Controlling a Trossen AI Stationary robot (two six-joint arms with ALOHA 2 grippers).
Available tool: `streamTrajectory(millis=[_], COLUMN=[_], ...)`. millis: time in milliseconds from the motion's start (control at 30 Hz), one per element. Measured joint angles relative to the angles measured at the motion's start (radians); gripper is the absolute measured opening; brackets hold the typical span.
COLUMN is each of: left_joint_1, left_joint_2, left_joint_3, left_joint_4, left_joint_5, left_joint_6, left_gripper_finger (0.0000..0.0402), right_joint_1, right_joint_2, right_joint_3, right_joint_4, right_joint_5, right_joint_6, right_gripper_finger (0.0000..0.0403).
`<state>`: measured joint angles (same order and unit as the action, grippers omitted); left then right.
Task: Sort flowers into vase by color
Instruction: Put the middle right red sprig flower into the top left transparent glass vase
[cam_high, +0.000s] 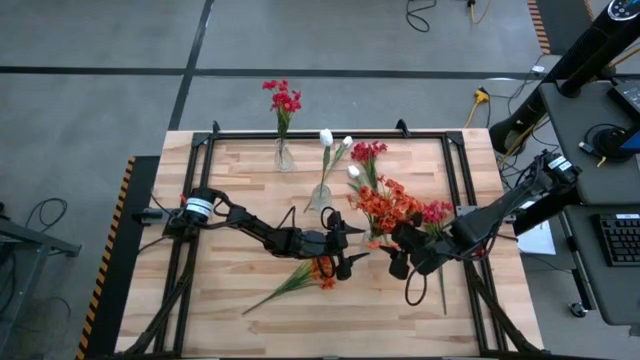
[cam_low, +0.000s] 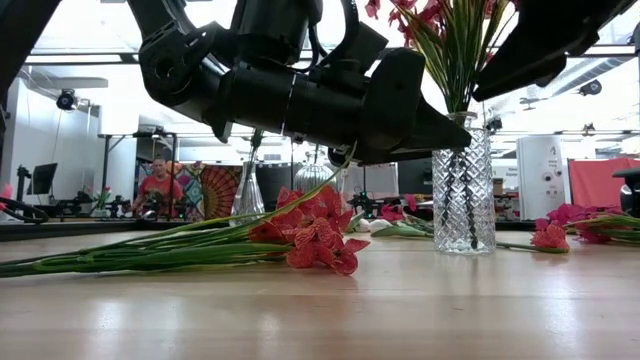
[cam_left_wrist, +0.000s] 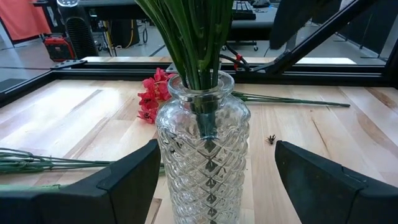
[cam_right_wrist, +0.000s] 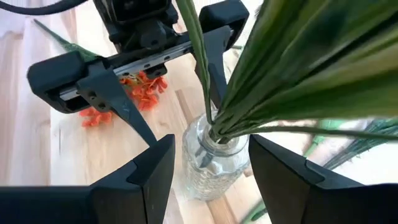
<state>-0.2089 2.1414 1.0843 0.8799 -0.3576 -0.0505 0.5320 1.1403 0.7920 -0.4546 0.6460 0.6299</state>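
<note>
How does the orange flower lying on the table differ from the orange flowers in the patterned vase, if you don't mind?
The lying flower rests flat on the wood, alone, below the open left gripper; the vase flowers stand upright, bunched in the patterned vase. Both have orange-red heads on green stalks.

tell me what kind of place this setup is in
Most likely a robotics lab or workshop. Beyond the wooden table lie a grey concrete floor with loose cables, a side desk with a keyboard, and, in the low view, monitors and a person seated at a workstation.
</note>
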Motion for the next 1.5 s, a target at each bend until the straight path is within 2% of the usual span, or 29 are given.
streamTrajectory(millis=[167,300,533,933,1133,1233,1500], left_joint_1=[-0.001,-0.005,-0.014,-0.037,-0.059,-0.071,-0.109], left_joint_2=[-0.005,-0.040,-0.111,-0.338,-0.451,-0.494,-0.575], left_joint_3=[0.000,0.000,0.000,0.000,0.000,0.000,0.000], left_joint_4=[-0.014,-0.096,-0.242,-0.788,-1.090,-1.189,-1.392], left_joint_5=[0.000,0.000,0.000,0.000,0.000,-0.001,-0.028], left_joint_6=[0.000,0.006,0.033,0.031,-0.034,-0.064,-0.156], left_gripper_finger=[0.0297,0.0297,0.0297,0.0298,0.0298,0.0298,0.0298], right_joint_1=[0.000,0.006,0.055,0.129,0.134,0.134,0.134], right_joint_2=[0.000,0.000,0.000,0.000,0.000,0.000,0.000], right_joint_3=[0.041,0.050,0.052,0.051,0.027,0.012,-0.015], right_joint_4=[-0.144,-0.263,-0.404,-0.429,-0.441,-0.472,-0.589], right_joint_5=[-0.033,-0.080,-0.101,-0.101,-0.104,-0.109,-0.319], right_joint_6=[0.037,0.116,0.273,0.390,0.473,0.557,0.830], right_gripper_finger=[0.0199,0.0199,0.0199,0.0199,0.0199,0.0199,0.0199])
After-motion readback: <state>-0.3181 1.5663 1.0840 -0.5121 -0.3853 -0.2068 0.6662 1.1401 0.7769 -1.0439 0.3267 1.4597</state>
